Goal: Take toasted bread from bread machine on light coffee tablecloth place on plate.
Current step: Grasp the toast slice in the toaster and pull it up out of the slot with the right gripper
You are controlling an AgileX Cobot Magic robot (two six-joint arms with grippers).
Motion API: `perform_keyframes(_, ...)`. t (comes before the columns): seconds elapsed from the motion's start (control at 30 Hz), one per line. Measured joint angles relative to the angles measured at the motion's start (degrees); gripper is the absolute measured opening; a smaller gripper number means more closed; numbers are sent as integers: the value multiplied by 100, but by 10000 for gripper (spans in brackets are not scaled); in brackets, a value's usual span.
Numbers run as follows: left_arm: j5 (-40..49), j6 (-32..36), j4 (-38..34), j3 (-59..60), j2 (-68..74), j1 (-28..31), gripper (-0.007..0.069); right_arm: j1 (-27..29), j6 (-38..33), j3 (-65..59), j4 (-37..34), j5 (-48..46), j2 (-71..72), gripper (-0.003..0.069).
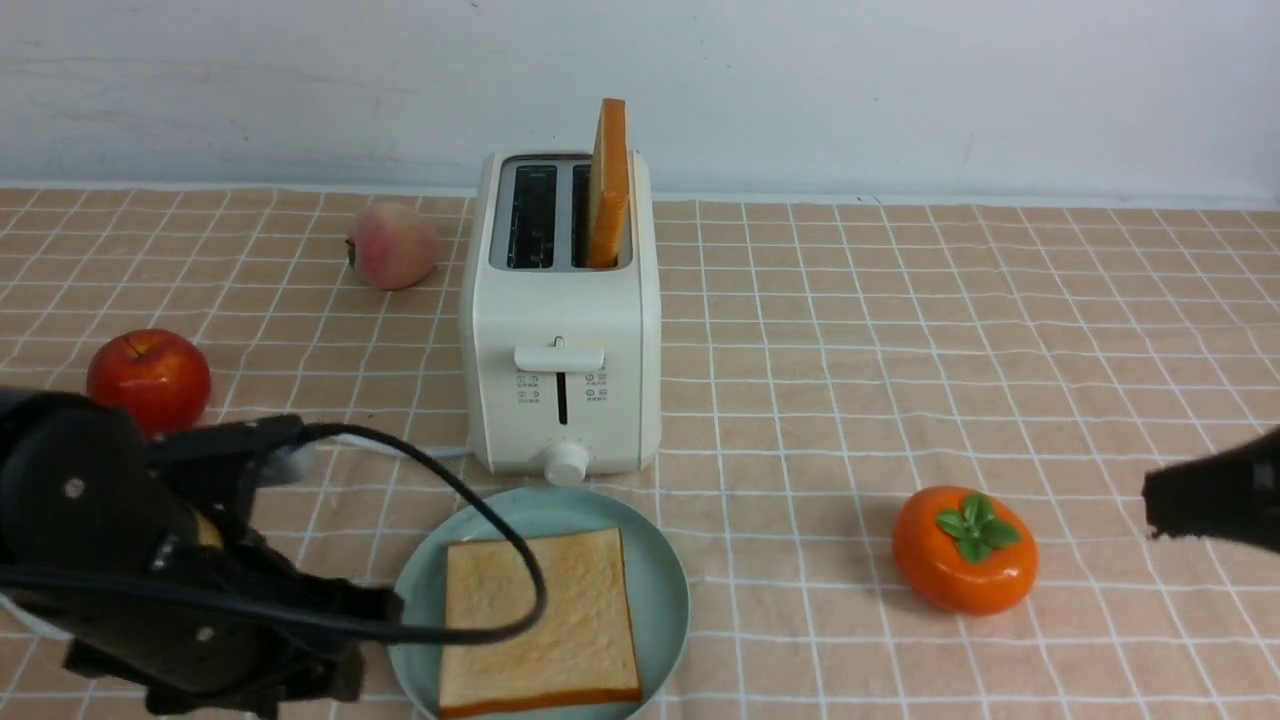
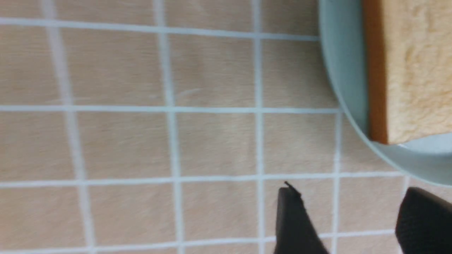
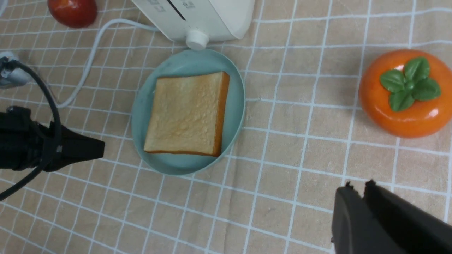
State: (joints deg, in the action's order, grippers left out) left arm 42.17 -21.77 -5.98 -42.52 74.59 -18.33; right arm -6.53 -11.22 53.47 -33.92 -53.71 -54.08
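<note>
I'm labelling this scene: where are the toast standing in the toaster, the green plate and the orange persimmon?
standing toast [image 1: 615, 170], front view, on its orange crust edge, upper half.
plate [image 1: 662, 590], front view, on its bare inner surface near the right rim.
persimmon [image 1: 962, 562], front view, on its orange body below the leaves.

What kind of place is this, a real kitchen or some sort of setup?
Likely a staged test tabletop, not a real kitchen: a toaster and a plate holding toast sit on a checked tablecloth against a bare wall, with a glossy, fake-looking persimmon and apple nearby.
</note>
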Motion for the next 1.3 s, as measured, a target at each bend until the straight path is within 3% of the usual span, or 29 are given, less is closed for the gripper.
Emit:
perform_keyframes(0.07, 261, -182, 311, -30, -511, 13, 198, 0, 5, 470, 49, -149, -419, 57)
perform_keyframes(0.1, 298, -201, 353, -30, -629, 12, 165, 0, 13, 567, 74, -179, -509, 57)
perform_keyframes(0.13, 454, -261, 475, -30, -1217, 19, 34, -12, 56, 1054, 143, -317, -928, 57)
perform_keyframes(0.2, 495, -290, 500, -24, -1795, 19, -14, -91, 178, 1382, 219, -390, -1313, 59)
perform_keyframes(0.4, 483, -355, 515, 316, -3785, 19, -14, -1003, 607, 2856, 897, -406, -2747, 69)
perform_keyframes(0.57, 400, -414, 509, 791, -5024, 19, -14, -1601, 1188, 4323, 1393, -289, -4042, 145)
perform_keyframes(0.83, 426, -609, 292, 1282, -6125, 19, -14, -2112, 1499, 6715, 1718, 273, -6171, 497)
perform_keyframes(1.0, 488, -609, 159, 1289, -6139, 19, -14, -2181, 1506, 7257, 1861, 794, -6904, 619)
perform_keyframes(1.13, 488, -613, 29, 1293, -6139, 19, -14, -2175, 1530, 7290, 2022, 1277, -7183, 598)
perform_keyframes(1.23, 488, -595, -34, 1299, -6139, 19, -14, -2175, 1529, 7310, 2047, 1532, -7356, 430)
perform_keyframes(1.27, 488, -582, -34, 1299, -6139, 19, -14, -2181, 1529, 7311, 2004, 1543, -7361, 318)
perform_keyframes(1.3, 488, -582, -34, 1299, -6139, 19, -14, -2181, 1529, 7311, 2004, 1543, -7353, 297)
